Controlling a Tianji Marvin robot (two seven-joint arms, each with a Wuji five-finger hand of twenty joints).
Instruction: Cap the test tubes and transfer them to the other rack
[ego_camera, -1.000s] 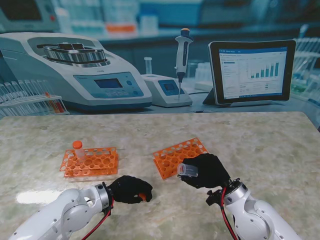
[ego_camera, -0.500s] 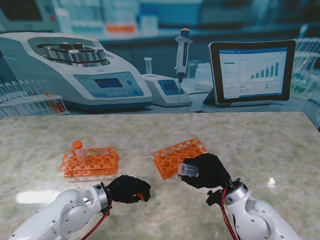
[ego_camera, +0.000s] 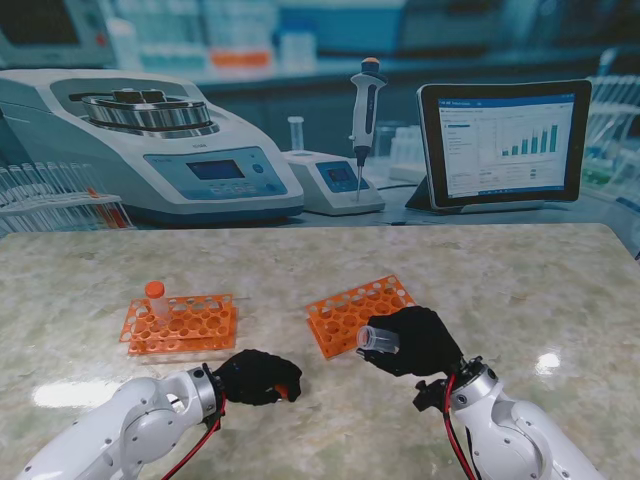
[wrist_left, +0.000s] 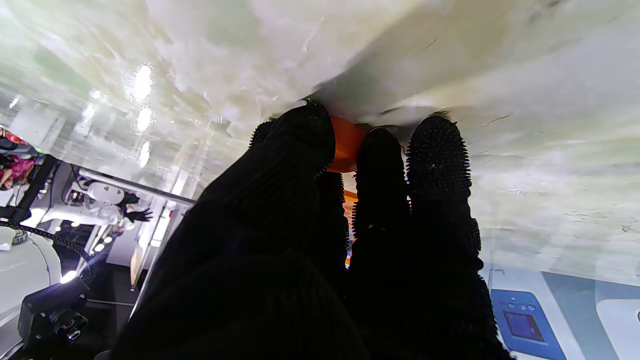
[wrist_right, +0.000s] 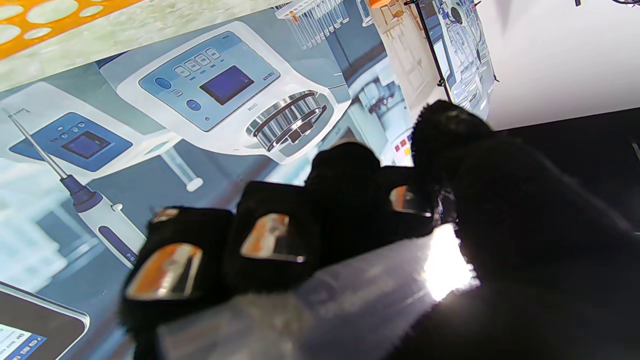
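Here, your table (ego_camera: 520, 290) carries two orange racks: the left rack (ego_camera: 182, 325) has one capped tube (ego_camera: 156, 298). Your right robot hand (ego_camera: 415, 340) grips an open tube (ego_camera: 377, 339) beside the right rack (ego_camera: 350, 311). Your left robot hand (ego_camera: 256, 376) pinches a cap (wrist_left: 346, 144) against the table.

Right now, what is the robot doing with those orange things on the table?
It is getting ready to cap a test tube. The right hand holds an open clear tube tipped sideways, over the near edge of the right orange rack. The left hand is closed on an orange cap down at the table. One capped tube stands in the left rack.
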